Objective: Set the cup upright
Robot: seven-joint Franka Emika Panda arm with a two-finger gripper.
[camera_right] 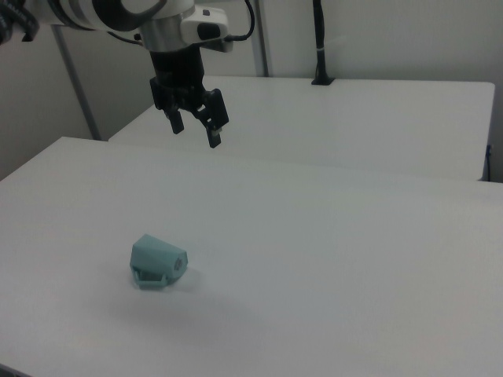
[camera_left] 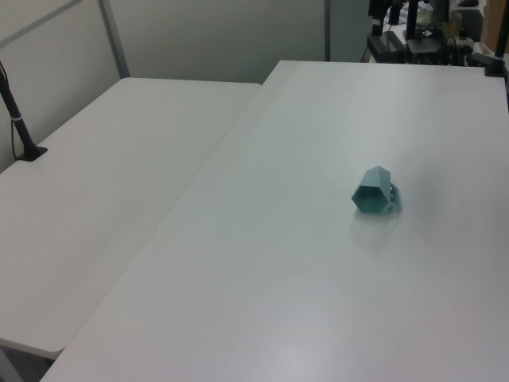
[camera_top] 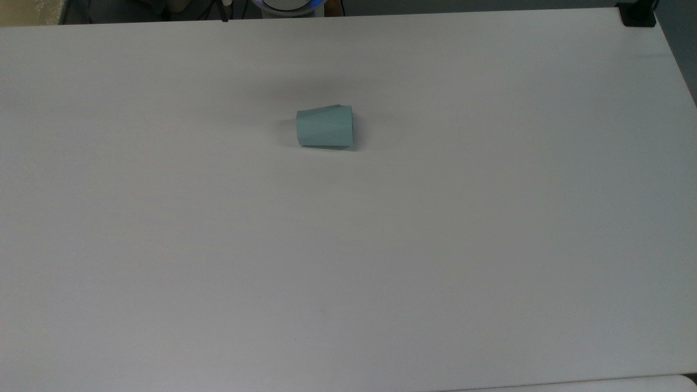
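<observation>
Pale teal plastic, the cup (camera_top: 325, 127) lies on its side near the middle of the white table (camera_top: 490, 245), narrow base toward nine o'clock in the top view, rim toward three o'clock. The approach is judged not yet begun: the pincer (camera_right: 194, 124) hangs well above, fingers spread, nothing held. A descent and a grasp across the wall are called for. The handle is hard to make out.

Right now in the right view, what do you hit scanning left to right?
cup, lying on its side on the white table → gripper, open, raised above the table → black post at the far table's back edge.
</observation>
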